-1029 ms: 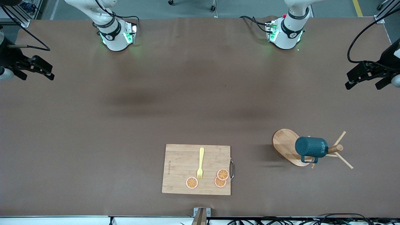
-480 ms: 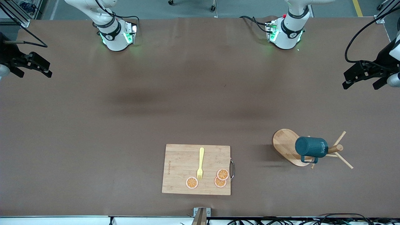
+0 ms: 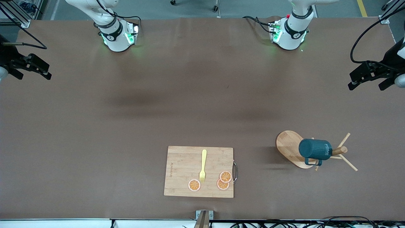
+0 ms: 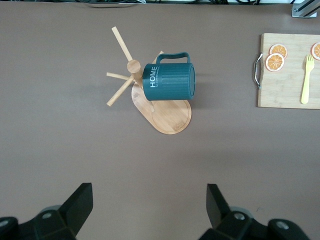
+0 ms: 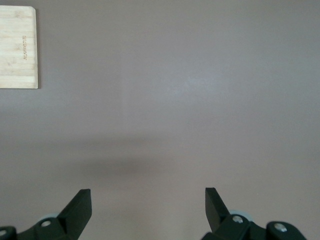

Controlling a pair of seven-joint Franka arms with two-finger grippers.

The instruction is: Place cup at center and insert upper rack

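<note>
The dark teal cup [image 3: 314, 149] with white "HOME" lettering hangs on a peg of the wooden mug tree. The tree's oval base [image 3: 287, 146] stands toward the left arm's end of the table, near the front camera. The left wrist view shows the cup [image 4: 169, 81] and the tree base [image 4: 170, 116] too. My left gripper [image 3: 367, 83] is open and empty, up over the left arm's end of the table, well apart from the cup; in the left wrist view this gripper [image 4: 149, 194] has only bare table between its fingers. My right gripper [image 3: 33, 73] is open and empty over the right arm's end; the right wrist view shows it [image 5: 148, 196] over bare table.
A rectangular bamboo cutting board [image 3: 183, 164] lies near the front edge at mid-table. It carries a yellow fork [image 3: 203, 165] and three orange slices [image 3: 225, 176]. A corner of the board [image 5: 17, 47] shows in the right wrist view.
My right gripper has hardly moved. My left gripper has shifted only a little. The cup and mug tree have not moved.
</note>
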